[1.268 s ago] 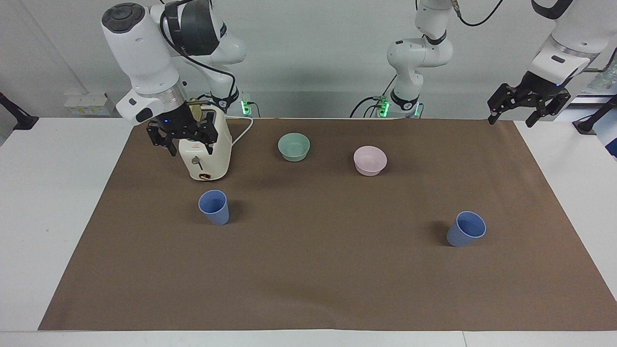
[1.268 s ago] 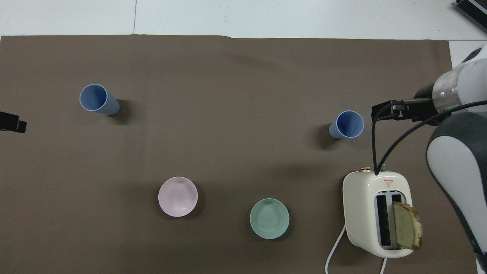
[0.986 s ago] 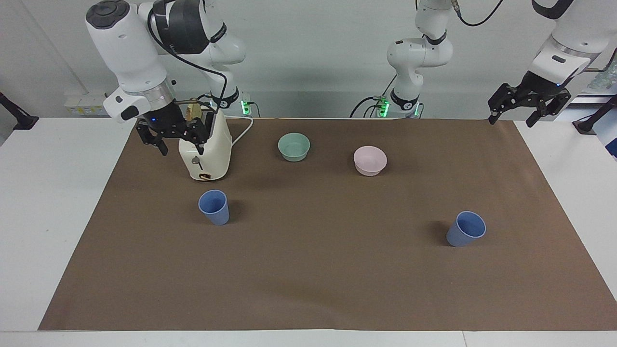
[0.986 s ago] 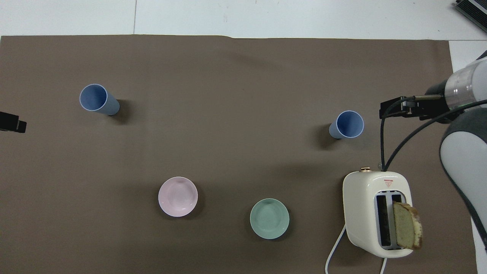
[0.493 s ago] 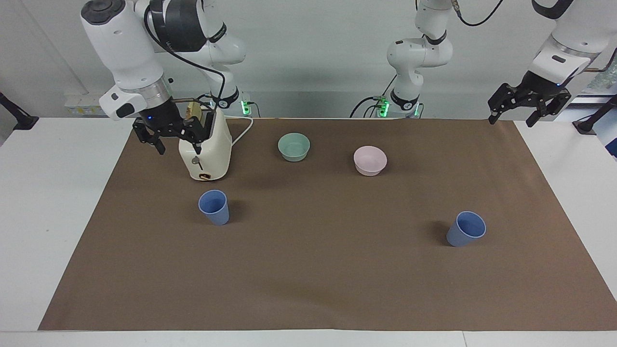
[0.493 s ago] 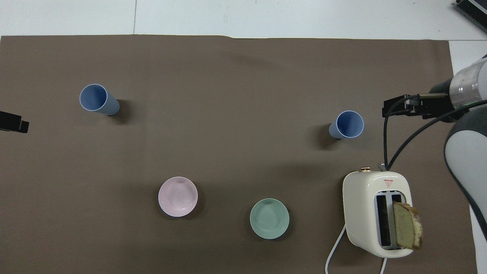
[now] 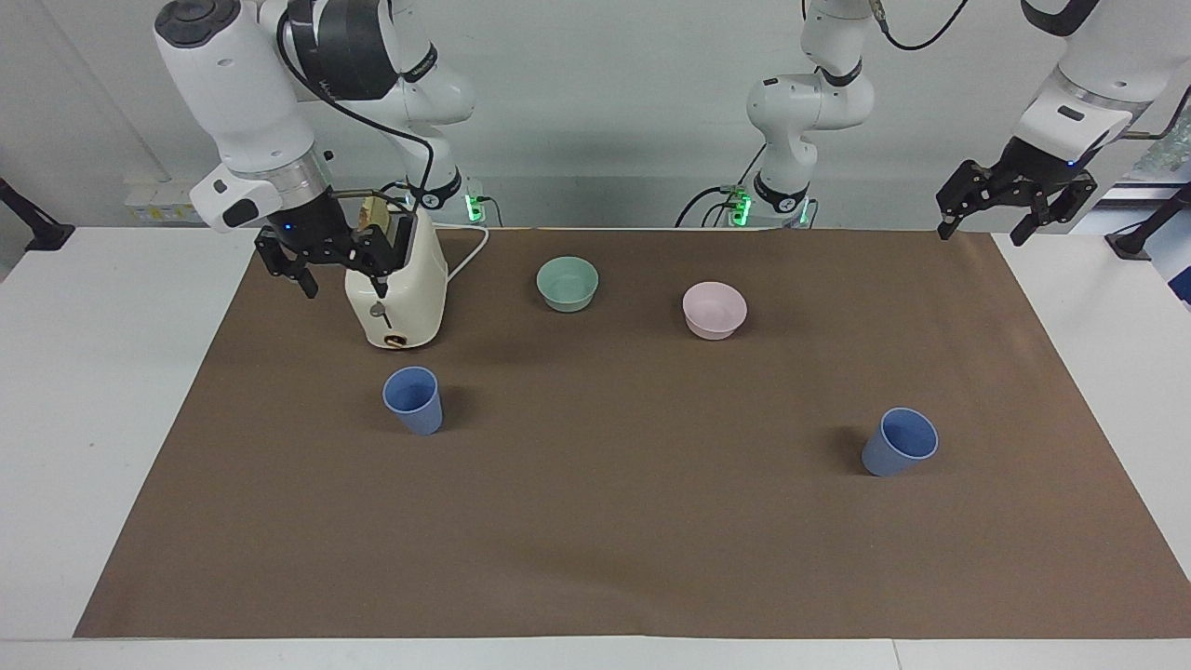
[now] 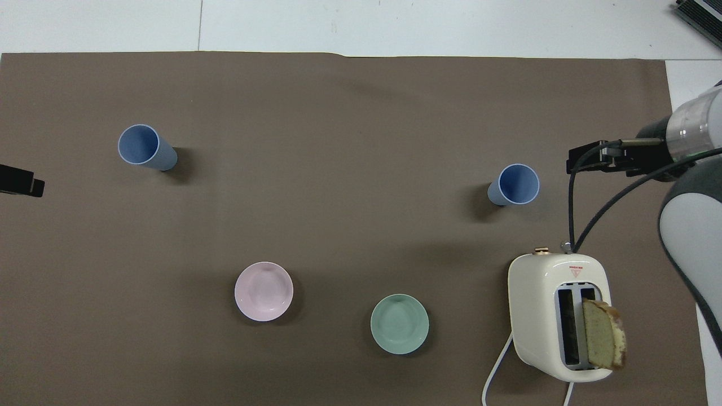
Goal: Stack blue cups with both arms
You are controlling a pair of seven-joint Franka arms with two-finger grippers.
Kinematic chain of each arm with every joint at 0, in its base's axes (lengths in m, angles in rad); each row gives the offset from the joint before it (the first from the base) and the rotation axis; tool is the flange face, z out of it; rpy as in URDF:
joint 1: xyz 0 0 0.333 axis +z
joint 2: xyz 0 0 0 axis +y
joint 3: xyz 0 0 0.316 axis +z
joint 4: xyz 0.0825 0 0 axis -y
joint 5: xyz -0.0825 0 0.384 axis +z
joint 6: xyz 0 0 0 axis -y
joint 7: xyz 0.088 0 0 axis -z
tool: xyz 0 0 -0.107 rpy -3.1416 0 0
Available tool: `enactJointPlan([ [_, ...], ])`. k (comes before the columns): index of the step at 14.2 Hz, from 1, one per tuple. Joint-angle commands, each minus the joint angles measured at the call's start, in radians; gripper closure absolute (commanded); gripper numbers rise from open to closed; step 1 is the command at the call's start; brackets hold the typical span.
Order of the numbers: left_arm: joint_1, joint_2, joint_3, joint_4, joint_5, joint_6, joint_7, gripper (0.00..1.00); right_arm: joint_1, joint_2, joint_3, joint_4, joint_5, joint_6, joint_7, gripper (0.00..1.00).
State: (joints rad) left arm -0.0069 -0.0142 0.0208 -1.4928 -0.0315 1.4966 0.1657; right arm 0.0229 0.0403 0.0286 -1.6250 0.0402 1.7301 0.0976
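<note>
Two blue cups stand upright and apart on the brown mat. One blue cup (image 7: 412, 400) (image 8: 514, 184) stands toward the right arm's end, just farther from the robots than the toaster. The other blue cup (image 7: 900, 443) (image 8: 144, 146) stands toward the left arm's end. My right gripper (image 7: 340, 279) (image 8: 592, 160) is open and empty, up in the air beside the toaster's top. My left gripper (image 7: 984, 228) is open and empty, raised over the mat's corner at the left arm's end. Only its tip (image 8: 20, 186) shows in the overhead view.
A cream toaster (image 7: 398, 298) (image 8: 555, 316) with a slice of bread (image 8: 603, 334) in one slot stands near the right arm's base, its white cord running toward the robots. A mint-green bowl (image 7: 568, 283) (image 8: 399, 323) and a pink bowl (image 7: 714, 310) (image 8: 263, 291) sit between the arms' bases.
My right gripper has hardly moved. My left gripper has hardly moved. The cups have not moved.
</note>
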Motion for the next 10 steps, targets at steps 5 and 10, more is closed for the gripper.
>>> enactJointPlan([
  [5,0.004,-0.03,-0.001,-0.049,0.008,0.04,0.005,0.0,-0.011,-0.008,0.007,-0.007,0.015,-0.006,0.011,0.0],
  [10,0.007,-0.032,-0.001,-0.061,0.005,0.071,0.005,0.0,-0.011,-0.008,0.007,-0.007,0.015,-0.006,0.011,0.0],
])
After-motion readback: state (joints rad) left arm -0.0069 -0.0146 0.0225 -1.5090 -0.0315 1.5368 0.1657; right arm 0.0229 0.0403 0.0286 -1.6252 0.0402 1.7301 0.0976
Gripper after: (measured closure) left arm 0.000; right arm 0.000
